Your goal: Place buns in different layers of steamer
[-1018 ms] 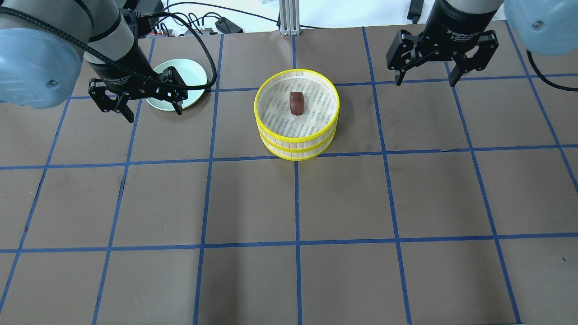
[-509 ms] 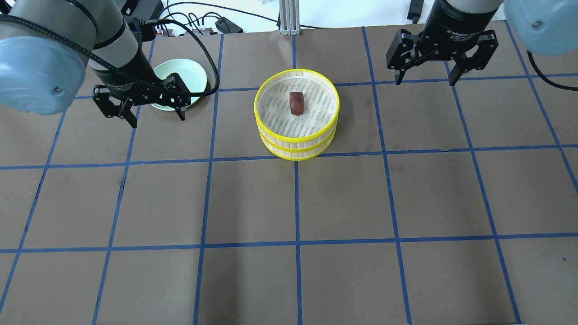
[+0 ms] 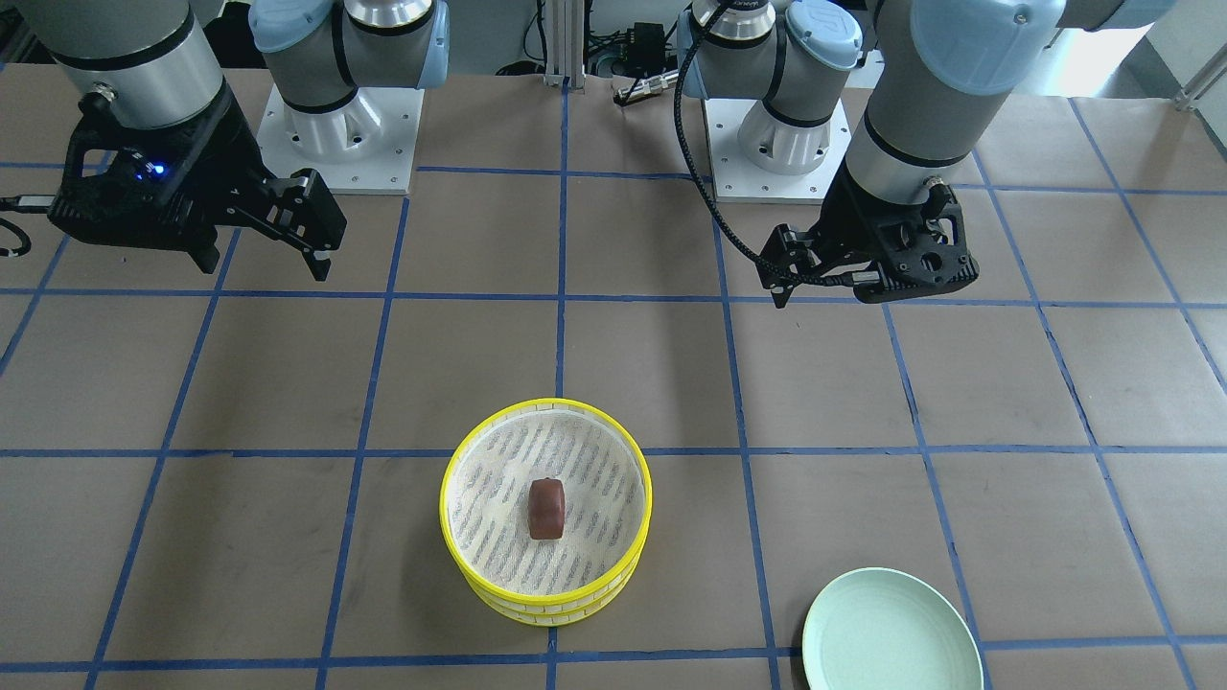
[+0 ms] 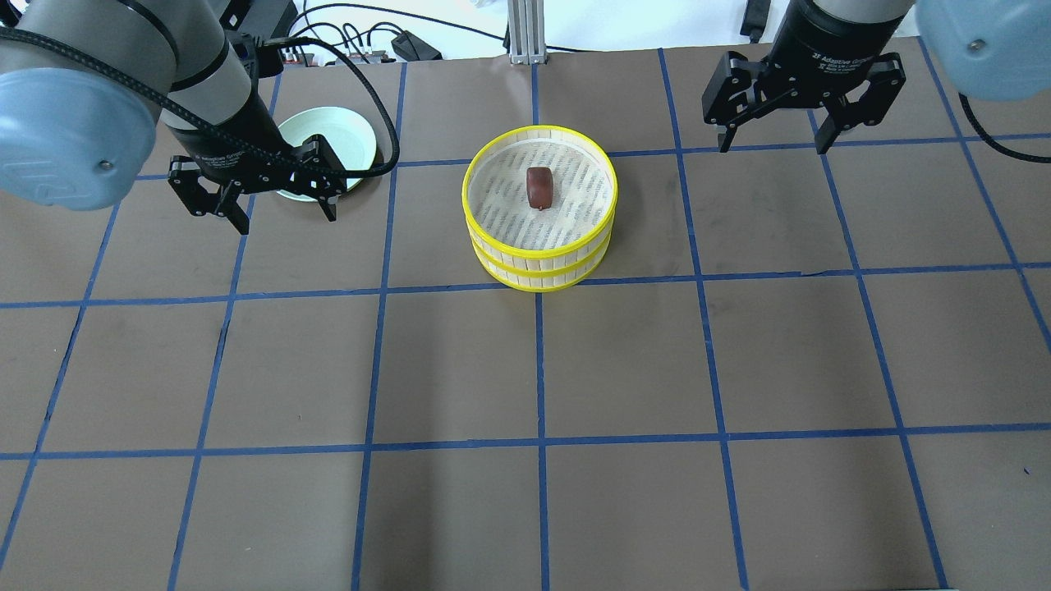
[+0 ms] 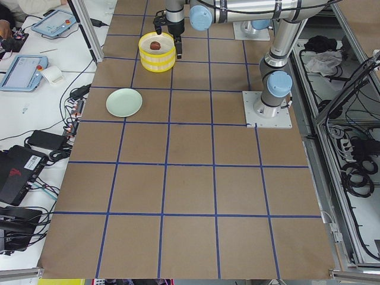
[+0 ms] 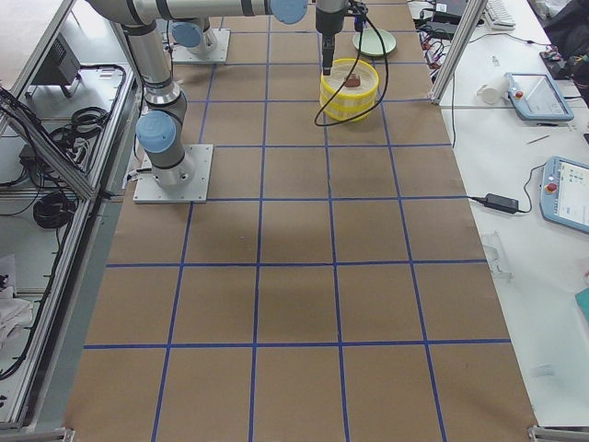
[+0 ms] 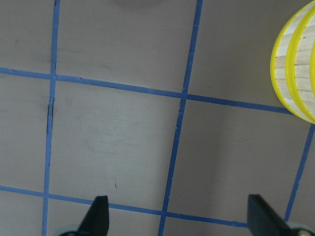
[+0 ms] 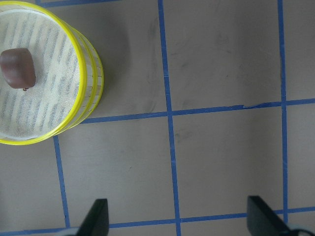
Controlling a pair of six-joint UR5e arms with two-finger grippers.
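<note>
The two steamer trays [image 4: 539, 205] stand stacked at the table's middle, yellow rims one above the other; the stack also shows in the front view [image 3: 546, 513]. The dark reddish-brown bun [image 4: 539, 187] lies on the top tray's mesh floor, also seen in the right wrist view [image 8: 17, 68]. The cream-white bun is hidden. My left gripper [image 4: 286, 212] is open and empty, to the left of the stack beside the green plate. My right gripper [image 4: 772, 144] is open and empty, to the right of the stack. The left wrist view shows only the stack's edge [image 7: 298, 73].
A pale green round plate [image 4: 335, 148] lies at the back left, partly behind my left gripper; it is empty in the front view [image 3: 891, 632]. Brown table paper with blue tape grid [image 4: 538, 369] covers the table. Cables lie at the back edge.
My left gripper barely moved over the last second, then held still. My right gripper, the trays and the brown bun have not moved.
</note>
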